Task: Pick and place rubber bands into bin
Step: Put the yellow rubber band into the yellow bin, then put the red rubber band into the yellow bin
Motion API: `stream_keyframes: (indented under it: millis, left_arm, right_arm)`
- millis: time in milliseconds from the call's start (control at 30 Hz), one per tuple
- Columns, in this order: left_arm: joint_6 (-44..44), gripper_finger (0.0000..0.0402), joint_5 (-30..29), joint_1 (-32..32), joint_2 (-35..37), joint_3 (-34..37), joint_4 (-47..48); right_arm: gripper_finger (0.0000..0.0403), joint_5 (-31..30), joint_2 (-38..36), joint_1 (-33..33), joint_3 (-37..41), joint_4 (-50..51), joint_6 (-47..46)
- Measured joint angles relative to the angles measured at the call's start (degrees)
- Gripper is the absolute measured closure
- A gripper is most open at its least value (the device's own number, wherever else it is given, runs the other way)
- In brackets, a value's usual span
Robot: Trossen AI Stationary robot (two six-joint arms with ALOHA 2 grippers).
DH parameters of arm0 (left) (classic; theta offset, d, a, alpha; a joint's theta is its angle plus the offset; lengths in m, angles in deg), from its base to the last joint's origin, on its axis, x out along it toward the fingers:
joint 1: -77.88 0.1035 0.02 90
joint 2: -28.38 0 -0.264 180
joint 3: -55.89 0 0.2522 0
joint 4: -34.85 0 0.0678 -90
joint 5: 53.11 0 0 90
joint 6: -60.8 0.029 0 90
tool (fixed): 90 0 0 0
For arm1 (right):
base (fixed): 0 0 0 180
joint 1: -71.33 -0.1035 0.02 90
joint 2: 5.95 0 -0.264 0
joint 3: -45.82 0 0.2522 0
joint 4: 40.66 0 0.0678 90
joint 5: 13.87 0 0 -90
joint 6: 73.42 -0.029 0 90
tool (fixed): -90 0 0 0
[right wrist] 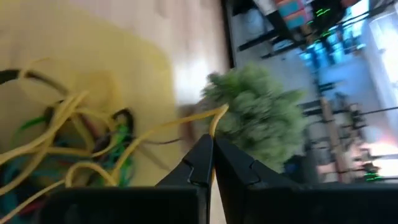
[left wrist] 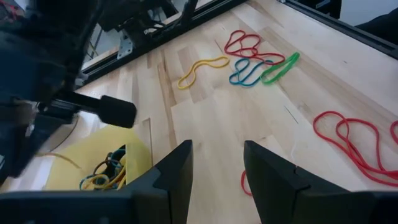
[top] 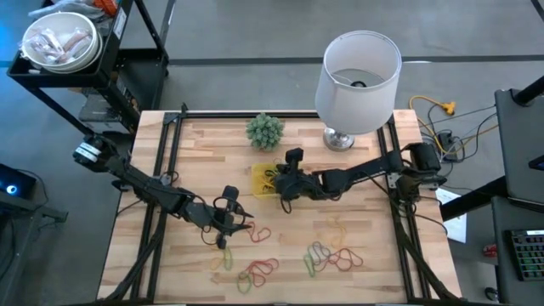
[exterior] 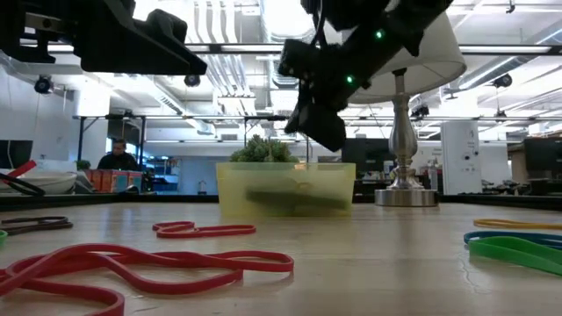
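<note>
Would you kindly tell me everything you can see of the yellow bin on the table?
The bin is a small, shallow rectangular tray of translucent yellow plastic, sitting flat on the wooden table, just in front of the little green plant. It already holds a tangle of rubber bands, yellow, green and dark. The right pincer, shut on a yellow band, hangs at its edge; that band trails down into the bin.

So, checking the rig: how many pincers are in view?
2. The left pincer hangs open above the wooden table near loose red rubber bands; the right pincer, shut on a thin yellow rubber band, is over the shallow yellow plastic bin.
</note>
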Motion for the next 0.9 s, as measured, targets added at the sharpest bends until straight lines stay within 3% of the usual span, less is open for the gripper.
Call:
stream_keyframes:
  millis: [267,633,900]
  left_arm:
    - [0.0,0.0274,0.0,0.0,0.0,0.0,0.0]
    - [-0.1,0.0274,0.0,0.0,0.0,0.0,0.0]
    - [-9.8,0.0274,4.6,-0.1,-0.1,0.0,8.9]
  right_arm:
    - [0.0369,18.5,0.0,1.0,0.0,8.7,-8.9]
    - [0.0259,18.2,-2.9,-0.1,0.0,12.1,-10.7]
    - [0.0242,18.4,-13.1,-8.5,-0.1,21.4,-18.4]
